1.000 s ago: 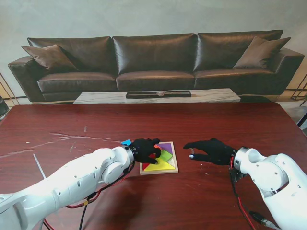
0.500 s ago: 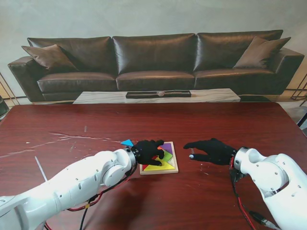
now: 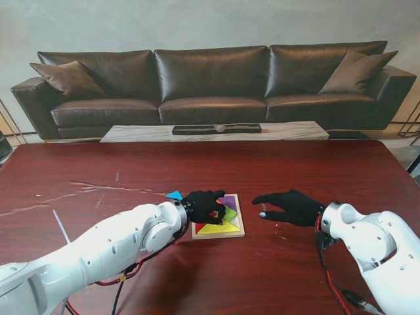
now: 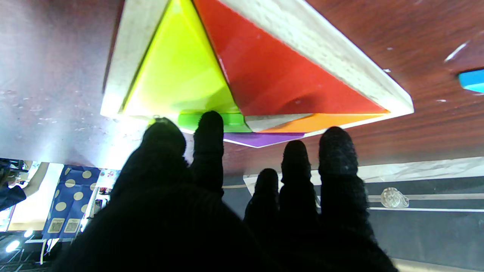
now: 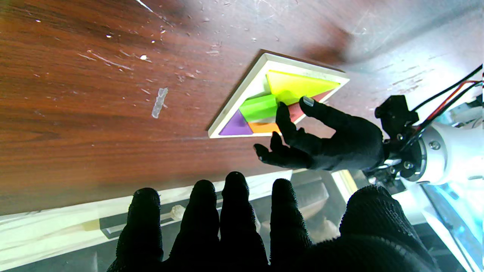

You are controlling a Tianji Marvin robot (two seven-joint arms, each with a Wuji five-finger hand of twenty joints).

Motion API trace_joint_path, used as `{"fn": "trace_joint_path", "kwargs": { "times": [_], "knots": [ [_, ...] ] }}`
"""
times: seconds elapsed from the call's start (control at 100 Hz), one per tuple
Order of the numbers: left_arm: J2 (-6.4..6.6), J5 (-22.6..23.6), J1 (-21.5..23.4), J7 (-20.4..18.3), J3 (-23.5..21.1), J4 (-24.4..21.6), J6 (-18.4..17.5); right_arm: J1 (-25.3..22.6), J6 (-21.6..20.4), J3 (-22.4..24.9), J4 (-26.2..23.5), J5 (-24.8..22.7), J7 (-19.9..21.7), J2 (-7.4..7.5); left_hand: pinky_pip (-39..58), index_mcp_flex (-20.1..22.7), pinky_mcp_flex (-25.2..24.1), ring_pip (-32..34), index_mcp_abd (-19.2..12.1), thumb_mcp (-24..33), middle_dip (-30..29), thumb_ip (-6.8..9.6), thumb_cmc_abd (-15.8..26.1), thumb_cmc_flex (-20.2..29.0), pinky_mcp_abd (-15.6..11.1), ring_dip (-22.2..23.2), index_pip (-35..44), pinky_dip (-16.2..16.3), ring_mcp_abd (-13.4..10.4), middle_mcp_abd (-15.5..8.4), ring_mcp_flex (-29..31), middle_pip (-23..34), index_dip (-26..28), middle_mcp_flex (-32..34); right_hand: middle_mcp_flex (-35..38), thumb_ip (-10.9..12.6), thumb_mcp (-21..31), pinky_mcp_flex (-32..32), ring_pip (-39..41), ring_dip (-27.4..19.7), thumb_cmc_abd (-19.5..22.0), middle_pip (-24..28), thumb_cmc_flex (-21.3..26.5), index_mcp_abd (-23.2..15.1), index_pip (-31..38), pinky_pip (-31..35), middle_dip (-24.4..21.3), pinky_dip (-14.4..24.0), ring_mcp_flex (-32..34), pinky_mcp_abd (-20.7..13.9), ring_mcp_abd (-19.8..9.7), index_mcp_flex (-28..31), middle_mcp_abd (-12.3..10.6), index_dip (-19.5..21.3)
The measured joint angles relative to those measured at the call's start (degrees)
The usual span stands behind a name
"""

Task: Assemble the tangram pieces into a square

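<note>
A wooden tray (image 3: 217,235) lies mid-table and holds yellow (image 3: 216,228), green (image 3: 229,214) and purple (image 3: 230,201) pieces. The left wrist view adds a red piece (image 4: 280,75) and an orange piece (image 4: 314,122) beside the yellow one (image 4: 177,68). The green piece (image 5: 259,107) sits raised above its neighbours. My left hand (image 3: 202,205) hovers over the tray's left part, open, fingers spread, one fingertip (image 5: 307,102) at the green and yellow pieces. A blue piece (image 3: 174,195) lies on the table left of the tray. My right hand (image 3: 289,207) is open, right of the tray.
The dark red table (image 3: 295,164) carries white scratches on its left side (image 3: 98,190). Beyond its far edge stand a low marble coffee table (image 3: 216,132) and a brown leather sofa (image 3: 210,79). Red and black cables (image 3: 118,282) hang under my left arm.
My left hand has slid slightly to the right over the tray and uncovered more of the blue piece. The right hand has barely moved.
</note>
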Motion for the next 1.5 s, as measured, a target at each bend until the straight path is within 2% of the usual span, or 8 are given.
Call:
{"fn": "trace_joint_path", "kwargs": {
  "times": [0.35,0.37,0.38,0.4,0.49,0.66,1.04,1.5],
  "knots": [
    [0.66,2.1,1.7,1.7,-2.0,-1.7,1.0,0.3,0.1,-0.4,0.2,0.1,0.1,0.01,0.5,-0.1,0.9,0.1,-0.1,0.0,0.0,0.00,0.0,1.3,0.0,0.0,-1.4,0.0,0.0,0.0,1.5,1.7,0.0,0.0,0.0,0.0,0.0,0.0,0.0,0.0,0.0,0.0,0.0,0.0,0.0,0.0,0.0,0.0,0.0,0.0,0.0,0.0,0.0,0.0],
    [0.69,2.2,1.8,2.0,-2.1,-1.8,1.0,0.4,0.1,-0.4,0.2,0.1,0.1,0.02,0.5,-0.5,0.9,0.1,-0.1,0.0,0.0,0.00,0.0,1.3,0.0,0.0,-3.4,0.0,0.0,0.0,1.5,1.9,-0.4,0.0,0.0,0.0,0.0,0.0,0.0,0.0,0.0,0.0,0.0,0.0,0.0,0.0,0.0,0.0,0.0,0.0,0.0,0.0,0.0,0.0],
    [0.71,2.3,1.9,2.1,-2.2,-1.9,1.1,0.4,0.1,-0.5,0.2,0.1,0.1,0.02,0.5,-4.8,0.9,0.1,1.5,0.0,0.0,0.00,0.0,1.3,0.0,0.0,-9.4,0.0,0.0,0.0,1.5,2.0,-1.9,0.0,0.0,0.0,0.0,0.0,0.0,0.0,0.0,0.0,0.0,0.0,0.0,0.0,0.0,0.0,0.0,0.0,0.0,0.0,0.0,0.0],
    [0.72,2.3,2.0,2.2,-2.3,-2.0,1.1,0.4,0.2,-0.5,0.2,0.1,0.1,0.02,0.6,-7.0,0.9,0.1,1.6,0.0,0.0,0.00,0.0,1.3,0.0,0.0,-12.0,0.0,0.0,0.0,1.5,2.1,-2.4,0.0,0.0,0.0,0.0,0.0,0.0,0.0,0.0,0.0,0.0,0.0,0.0,0.0,0.0,0.0,0.0,0.0,0.0,0.0,0.0,0.0],
    [0.73,2.3,2.2,2.3,-2.6,-2.4,1.2,0.5,0.3,-0.6,0.2,0.1,0.0,0.02,0.7,-6.3,0.9,0.1,1.6,0.0,0.0,0.00,0.0,1.3,0.0,0.0,-14.9,0.0,0.0,0.0,1.5,2.4,-3.3,0.0,0.0,0.0,0.0,0.0,0.0,0.0,0.0,0.0,0.0,0.0,0.0,0.0,0.0,0.0,0.0,0.0,0.0,0.0,0.0,0.0],
    [0.55,1.5,2.2,2.7,-2.6,-2.2,-0.7,0.5,0.4,-0.6,0.2,0.0,0.0,0.02,0.7,-6.1,0.9,0.1,0.5,0.0,-0.7,0.00,0.0,1.5,0.0,0.0,-14.2,0.0,0.0,0.0,1.5,3.0,-2.8,0.0,0.0,0.0,0.0,0.0,0.0,0.0,0.0,0.0,0.0,0.0,0.0,0.0,0.0,0.0,0.0,0.0,0.0,0.0,0.0,0.0],
    [0.78,1.3,3.5,3.1,-4.1,-3.2,-1.9,0.5,0.4,-0.6,0.2,0.0,0.0,0.02,0.7,-3.4,0.9,0.1,-4.2,0.2,-1.3,0.00,-3.0,4.9,0.1,0.0,0.9,0.0,0.0,0.0,1.5,4.3,1.1,0.1,0.0,0.0,0.0,0.0,0.0,0.0,0.0,0.0,0.0,0.0,0.0,0.0,0.0,0.0,0.0,0.0,0.0,0.0,0.0,0.0],
    [-0.88,-0.5,1.8,3.1,-1.4,0.7,-3.2,0.2,0.4,-0.2,0.1,-0.1,0.0,0.01,0.7,-1.0,0.7,0.1,-3.4,0.3,-1.3,0.00,-3.0,4.9,0.2,0.0,-4.7,0.0,0.0,0.0,1.5,4.3,-5.9,0.1,0.0,0.0,0.0,0.0,0.0,0.0,0.0,0.0,0.0,0.0,0.1,0.0,0.0,0.0,0.0,0.0,0.0,0.0,0.0,0.0]
  ]
}}
